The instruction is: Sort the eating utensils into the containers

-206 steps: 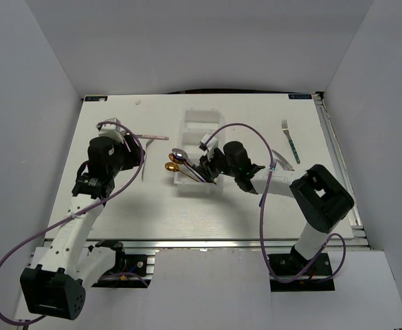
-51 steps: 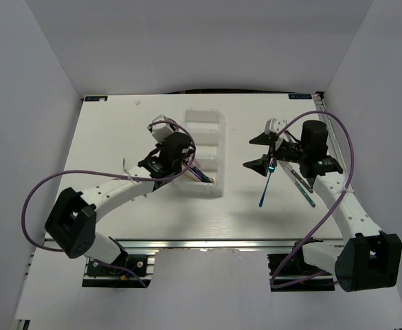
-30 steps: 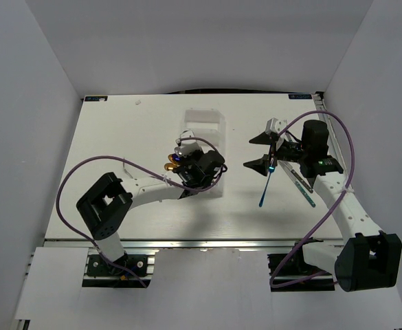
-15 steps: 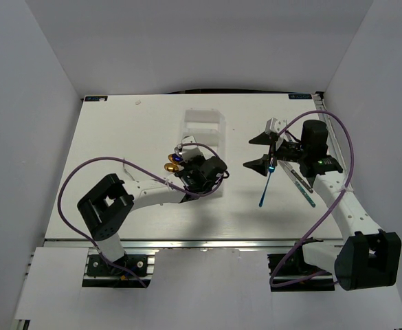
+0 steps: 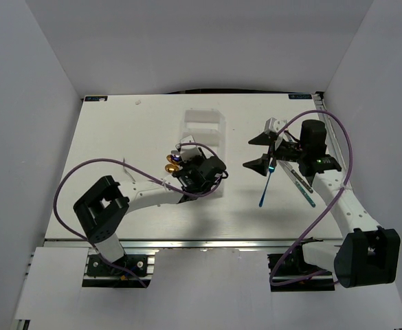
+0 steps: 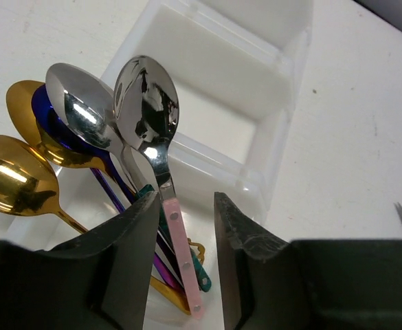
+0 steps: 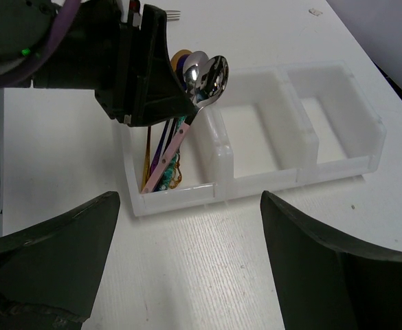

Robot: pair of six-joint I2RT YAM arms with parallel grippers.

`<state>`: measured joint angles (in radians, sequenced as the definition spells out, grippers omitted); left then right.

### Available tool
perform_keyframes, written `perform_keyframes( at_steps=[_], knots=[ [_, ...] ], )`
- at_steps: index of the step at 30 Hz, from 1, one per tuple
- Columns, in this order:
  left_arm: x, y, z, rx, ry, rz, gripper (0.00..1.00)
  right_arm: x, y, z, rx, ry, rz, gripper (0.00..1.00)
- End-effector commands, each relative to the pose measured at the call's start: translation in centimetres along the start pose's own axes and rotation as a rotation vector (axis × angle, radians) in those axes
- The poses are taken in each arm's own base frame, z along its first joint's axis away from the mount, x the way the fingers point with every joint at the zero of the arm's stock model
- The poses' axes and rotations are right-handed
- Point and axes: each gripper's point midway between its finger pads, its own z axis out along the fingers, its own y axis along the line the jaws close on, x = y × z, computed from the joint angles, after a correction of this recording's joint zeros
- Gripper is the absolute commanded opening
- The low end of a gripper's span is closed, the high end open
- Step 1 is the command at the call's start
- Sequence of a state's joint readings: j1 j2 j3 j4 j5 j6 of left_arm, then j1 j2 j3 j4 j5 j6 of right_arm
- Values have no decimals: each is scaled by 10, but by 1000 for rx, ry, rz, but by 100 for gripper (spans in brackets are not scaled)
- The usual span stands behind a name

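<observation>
Five spoons leaning in near-end compartment of tray; pink-handled spoon loose between parted jaws of left gripper. Widen fully, then lift straight up, clear of spoon bowls. Right gripper spread wide, empty, right of tray.

My left arm reaches across to the table's middle, left gripper tilted nearly sideways with jaws parted. My right arm stretches forward, right gripper spread wide.
</observation>
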<state>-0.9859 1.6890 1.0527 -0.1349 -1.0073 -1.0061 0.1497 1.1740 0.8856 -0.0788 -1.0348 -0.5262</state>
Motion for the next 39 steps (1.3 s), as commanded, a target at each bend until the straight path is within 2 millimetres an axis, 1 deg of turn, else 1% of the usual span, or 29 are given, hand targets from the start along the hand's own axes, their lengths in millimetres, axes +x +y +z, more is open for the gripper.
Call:
perform_keyframes(
  at_steps=[1,5,7,8,9,10,11,12,13,14,15,16,17,18,19,20,21,22,23,24,25,27,29,30,31,33,36,39],
  knots=[
    [-21,-2,-15,35,-8,-38,49,0,-2,1,-4,-10,-1,89],
    [-28,-4,-23,70,12,-38,50,0,-4,-1,6,-5,-1,89],
    [-40,-11,-31,107,20,-55,50,1,-7,-1,17,-1,0,89],
    [-44,-13,-34,124,20,-9,51,2,-9,-3,25,3,5,89],
    [-46,-18,-37,152,36,-1,53,4,-12,-4,41,12,10,89],
    [-55,-21,-44,186,37,32,54,7,-14,-3,48,21,27,89],
    [-56,-28,-49,242,57,86,58,7,-16,-4,56,27,32,89],
    [-58,-30,-53,284,60,153,60,13,-17,-5,73,51,55,89],
    [-69,-34,-62,337,58,164,64,17,-18,-5,82,66,79,89],
    [-67,-32,-66,376,67,196,72,21,-19,-6,93,84,96,89],
    [-70,-31,-70,421,58,287,75,28,-26,-8,137,121,108,90],
    [-69,-33,-76,481,80,309,76,38,-24,-11,152,163,145,89],
    [-82,-29,-84,511,63,302,79,44,-24,-12,163,198,138,89],
    [-78,-19,-82,539,89,371,83,59,-27,-19,217,270,164,89],
    [-84,-14,-84,553,92,376,84,65,-32,-23,259,302,161,89],
    [-94,-5,-89,568,86,390,86,75,-30,-27,281,349,199,89],
    [-97,2,-89,577,95,395,90,85,-38,-37,360,412,210,89],
    [-107,14,-80,559,90,395,91,90,-40,-42,398,445,227,89],
    [-110,18,-82,587,101,398,93,96,-38,-48,423,484,260,89],
    [-116,28,-83,587,102,395,94,102,-41,-55,470,523,287,89],
    [-123,38,-76,561,97,388,95,104,-40,-58,490,538,308,89],
    [-124,48,-75,558,98,423,97,112,-35,-65,535,578,373,89],
    [-120,60,-70,526,97,460,98,118,-31,-66,558,604,414,89],
    [-120,64,-69,513,91,470,98,123,-32,-70,596,627,438,89],
    [-114,71,-66,494,96,485,98,128,-30,-70,607,644,447,89],
    [-114,79,-62,464,74,502,98,140,-32,-75,645,688,472,89],
    [-117,90,-59,426,47,522,98,149,-30,-73,639,720,509,89],
    [-120,95,-62,420,26,517,98,157,-29,-67,638,735,570,89]
  ],
)
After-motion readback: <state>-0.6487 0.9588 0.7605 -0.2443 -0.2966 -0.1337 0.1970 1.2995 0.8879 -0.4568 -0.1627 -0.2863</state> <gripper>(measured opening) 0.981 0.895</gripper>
